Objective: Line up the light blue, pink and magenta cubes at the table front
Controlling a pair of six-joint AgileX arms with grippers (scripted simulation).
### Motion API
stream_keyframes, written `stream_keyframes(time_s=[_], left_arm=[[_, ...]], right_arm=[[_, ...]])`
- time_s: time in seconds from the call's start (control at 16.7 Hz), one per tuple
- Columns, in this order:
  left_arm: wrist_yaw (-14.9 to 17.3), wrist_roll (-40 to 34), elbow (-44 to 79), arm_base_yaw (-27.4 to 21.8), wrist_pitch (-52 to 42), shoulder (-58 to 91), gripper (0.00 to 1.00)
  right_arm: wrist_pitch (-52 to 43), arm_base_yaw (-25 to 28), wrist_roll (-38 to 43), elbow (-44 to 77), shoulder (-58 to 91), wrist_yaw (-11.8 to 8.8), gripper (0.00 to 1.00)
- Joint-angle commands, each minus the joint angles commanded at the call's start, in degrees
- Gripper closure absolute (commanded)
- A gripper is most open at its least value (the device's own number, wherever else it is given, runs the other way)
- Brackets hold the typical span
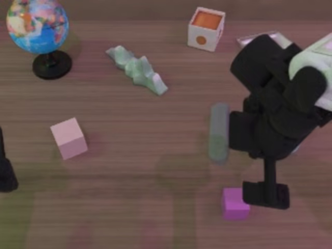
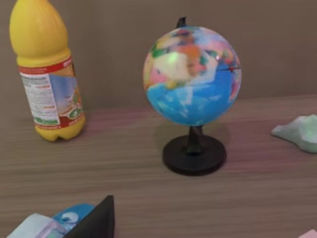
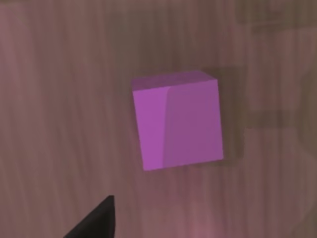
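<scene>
Our right gripper is hovering at the near right of the table, just beside the magenta cube sitting there; we cannot tell how its claw stands. The pink cube is lying farther back at the left. Our left arm is idling at the left edge.

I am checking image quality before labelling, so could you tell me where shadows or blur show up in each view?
Top view: soft overall, with the right gripper partly covering the magenta cube. Left wrist view: the globe casts a faint shadow on the table behind its base. Right wrist view: the cube throws a dim shadow along one side.
</scene>
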Motion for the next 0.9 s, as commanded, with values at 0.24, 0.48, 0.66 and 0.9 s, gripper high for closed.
stream_keyframes(time_s=[0.24, 0.48, 0.66, 0.9], left_arm=[[0.0, 8.1, 14.6, -2.0, -10.4, 17.9, 0.0], [0.2, 18.4, 32.1, -4.7, -23.9, 41.8, 0.0], [0.2, 26.3, 45.7, -6.7, -34.5, 60.5, 0.0], [0.3, 35.7, 62.5, -9.0, -46.8, 83.1, 0.0]], right_arm=[[10.7, -7.4, 6.9, -11.2, -17.4, -1.1, 0.0], [23.3, -16.7, 17.1, -27.5, -40.2, -1.8, 0.0], [32.4, -23.3, 25.3, -40.6, -57.2, -1.6, 0.0], [43.0, -30.1, 34.9, -54.9, -74.6, -0.4, 0.0]])
